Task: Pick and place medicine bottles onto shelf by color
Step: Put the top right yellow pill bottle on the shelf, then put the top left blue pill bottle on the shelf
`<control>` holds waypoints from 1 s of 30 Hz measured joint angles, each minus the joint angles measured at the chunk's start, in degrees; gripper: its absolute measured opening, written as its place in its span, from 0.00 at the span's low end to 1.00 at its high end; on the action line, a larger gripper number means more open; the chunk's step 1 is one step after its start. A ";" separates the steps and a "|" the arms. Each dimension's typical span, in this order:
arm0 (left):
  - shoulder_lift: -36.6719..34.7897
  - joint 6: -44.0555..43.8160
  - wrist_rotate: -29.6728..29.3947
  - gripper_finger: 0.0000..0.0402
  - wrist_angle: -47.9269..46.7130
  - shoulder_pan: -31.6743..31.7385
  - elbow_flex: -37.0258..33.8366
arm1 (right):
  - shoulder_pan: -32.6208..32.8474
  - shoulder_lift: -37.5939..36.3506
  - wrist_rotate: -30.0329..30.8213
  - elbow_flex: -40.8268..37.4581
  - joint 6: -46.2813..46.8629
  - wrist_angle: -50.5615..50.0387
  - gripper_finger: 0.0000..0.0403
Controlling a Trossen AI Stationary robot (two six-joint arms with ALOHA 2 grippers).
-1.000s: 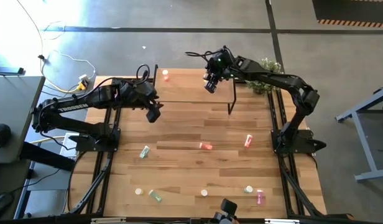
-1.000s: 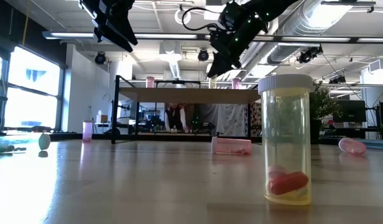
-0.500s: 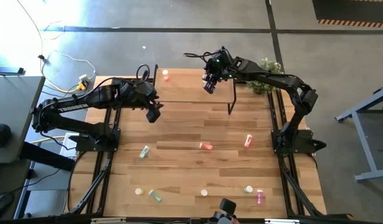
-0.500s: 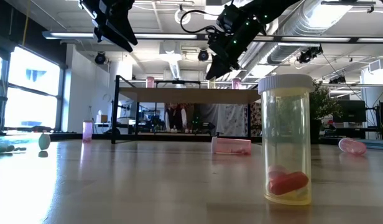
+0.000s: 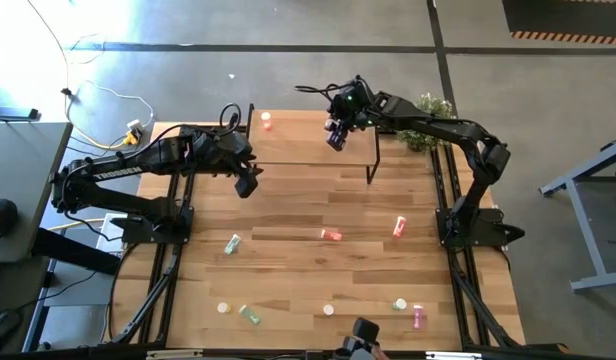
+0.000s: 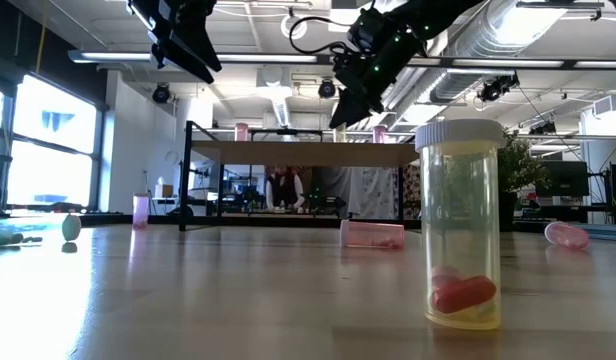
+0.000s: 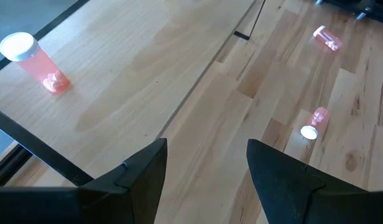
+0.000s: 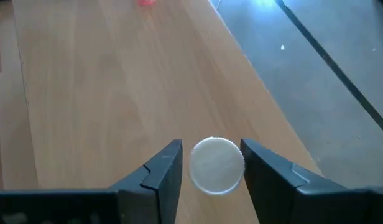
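The right gripper (image 5: 335, 139) hangs over the shelf (image 5: 298, 150), near its back edge. In its wrist view its fingers (image 8: 159, 171) stand apart on either side of a white-capped bottle (image 8: 217, 164) that stands upright on the shelf top; a thin gap shows on the left side of the cap, so the fingers flank it without clamping it. A second bottle, red (image 5: 267, 122), stands upright near the shelf's back left corner.

The left gripper (image 5: 247, 185) hovers off the shelf's left front corner, its fingers (image 7: 140, 169) spread wide and holding nothing.

The other bottles are scattered over the surface (image 5: 288, 260) in front of the shelf: a green one (image 5: 232, 243) on the left, a red one (image 5: 331, 235) in the middle, a pink one (image 5: 399, 227) on the right, and more (image 5: 249, 314) along the front edge, some upright and some on their sides.
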 joint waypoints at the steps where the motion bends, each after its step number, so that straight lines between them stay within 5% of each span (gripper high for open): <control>1: -0.02 0.00 0.00 0.53 0.00 0.00 0.00 | -0.02 0.00 0.00 0.00 0.00 0.12 0.40; 22: -0.02 -1.04 0.16 0.53 -3.61 0.00 0.00 | -1.55 -0.19 0.02 3.63 -0.02 -1.59 0.40; 30: 0.00 -10.27 6.53 0.53 -14.08 -1.14 0.00 | -0.75 -1.02 0.25 8.50 -0.02 -2.49 0.40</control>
